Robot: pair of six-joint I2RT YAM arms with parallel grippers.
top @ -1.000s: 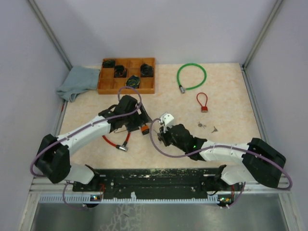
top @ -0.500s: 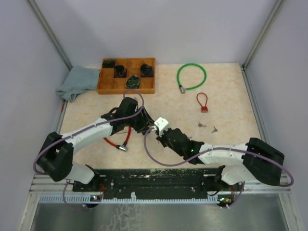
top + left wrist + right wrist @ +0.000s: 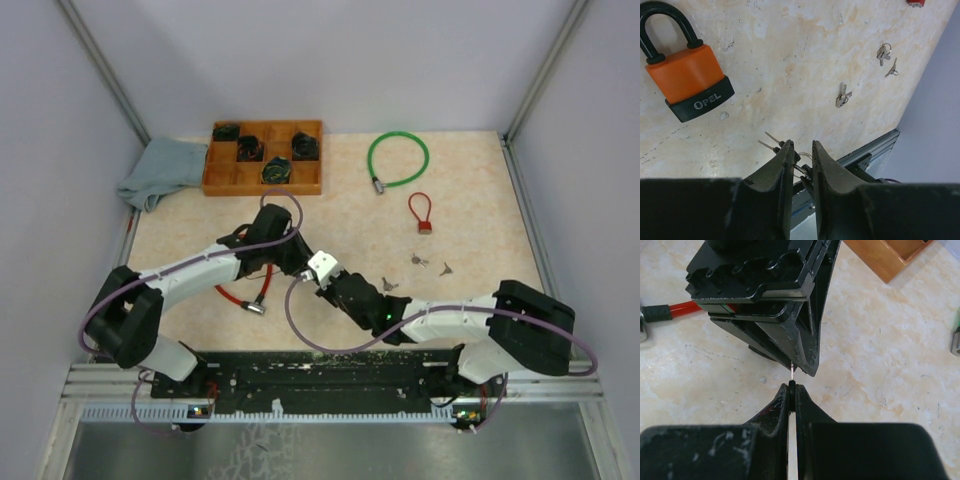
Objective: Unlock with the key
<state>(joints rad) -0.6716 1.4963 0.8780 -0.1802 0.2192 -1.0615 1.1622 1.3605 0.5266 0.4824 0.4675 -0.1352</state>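
**A:** Where's the lock?
**B:** The orange padlock with black shackle and black base lies flat on the beige counter, shackle seated in the body. It's apart from both grippers. In the top view the arms hide it.

**A:** Key?
**B:** The silver key bunch on a ring is where the two arms meet, near the counter's front middle. The right gripper is fully closed, with a thin metal sliver of the bunch poking out of its tips, so we read it as pinched.

**A:** Left gripper?
**B:** The left gripper is tip to tip with the right. Its jaws stand a slim gap apart with the ring between them and two blades sticking out to one side. We cannot tell whether it actually clamps.

**A:** Anything else nearby?
**B:** Loose silver keys just right of the arms, and a red cable lock under the left arm. At the back are a green cable loop, a wooden compartment tray and a grey-blue cloth.
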